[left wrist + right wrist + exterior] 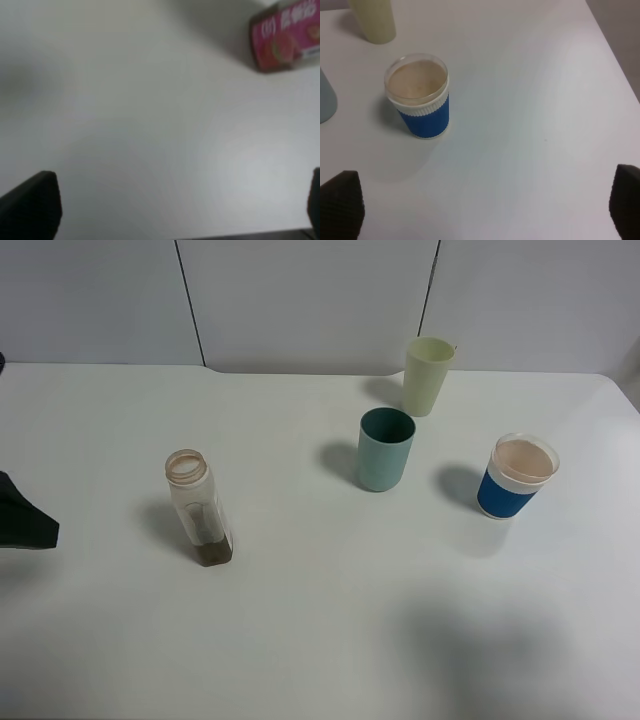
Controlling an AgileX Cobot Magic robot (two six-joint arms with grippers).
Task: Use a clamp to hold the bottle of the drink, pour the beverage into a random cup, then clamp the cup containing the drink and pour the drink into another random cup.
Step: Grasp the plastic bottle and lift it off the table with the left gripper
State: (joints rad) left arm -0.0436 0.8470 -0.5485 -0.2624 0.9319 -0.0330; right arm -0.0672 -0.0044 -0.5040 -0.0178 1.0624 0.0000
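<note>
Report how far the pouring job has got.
Nothing looks done: the beverage sits in the base of the bottle, which stands ungripped on the table. In hand: nothing; the left gripper and right gripper are open and empty. Left: clamp the bottle, pour into a cup, then clamp that cup and pour into another.

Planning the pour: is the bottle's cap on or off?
Off. The bottle stands upright, its wide neck an open ring with no cap on it.
</note>
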